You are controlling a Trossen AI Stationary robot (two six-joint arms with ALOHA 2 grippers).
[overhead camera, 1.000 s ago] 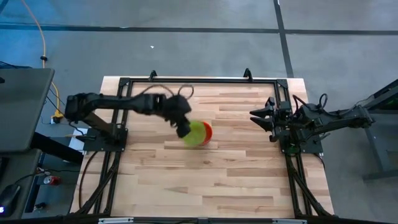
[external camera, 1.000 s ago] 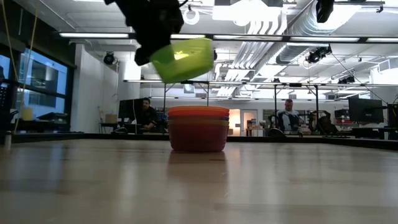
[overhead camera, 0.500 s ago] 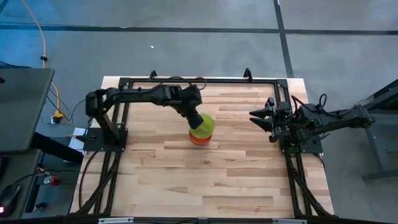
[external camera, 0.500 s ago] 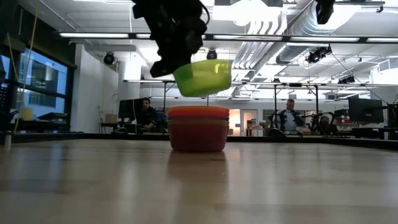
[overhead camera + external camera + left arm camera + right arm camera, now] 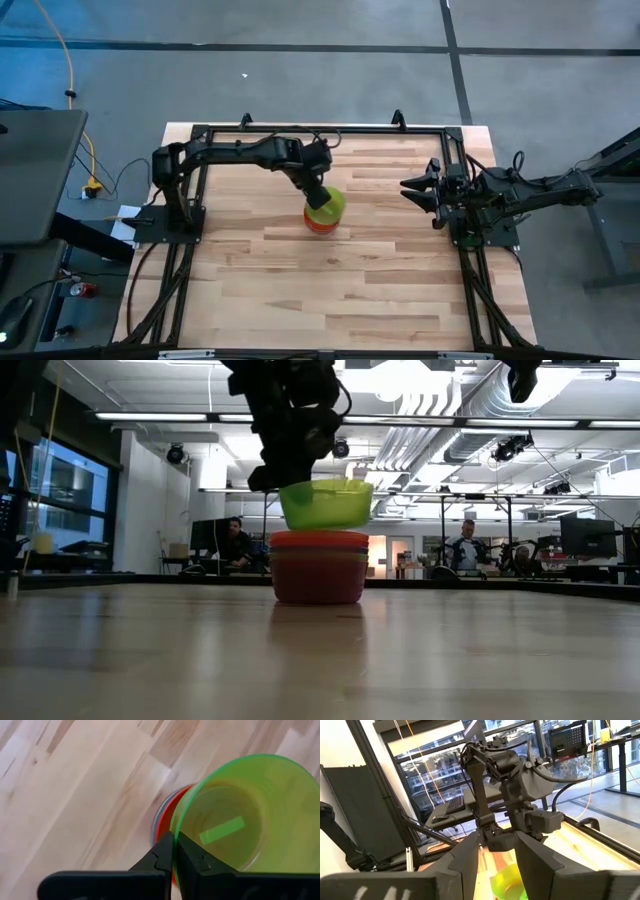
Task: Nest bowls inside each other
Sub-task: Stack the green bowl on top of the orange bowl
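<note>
A green bowl (image 5: 325, 503) hangs upright just above a stack of nested bowls (image 5: 319, 567) whose top rim is orange-red; the stack stands on its base near the middle of the wooden table (image 5: 330, 280). My left gripper (image 5: 173, 851) is shut on the green bowl, directly over the stack (image 5: 321, 222). In the left wrist view the stack's red rim (image 5: 167, 807) shows beside and below the green bowl (image 5: 240, 815). My right gripper (image 5: 408, 187) waits open at the table's right side, pointing level toward the middle. My left gripper pinches the green bowl's rim (image 5: 174, 831) on the side toward the table's left, one finger inside the bowl and one outside. The fingers come steeply from above, slanting from the left. The bowl hangs nearly level and mouth up, clear of the stack below it.
A black frame (image 5: 300, 130) runs round the table's edges, with the arm bases on it at left and right. Bare tabletop lies toward the near edge. In the room beyond the table, people sit at desks (image 5: 236, 545).
My left gripper has carried the green bowl toward the table's right and far side and down, from beside the stack to straight over it. The bowl, tilted a second ago, now hangs almost level just above the stack's rim. The stack has kept still.
</note>
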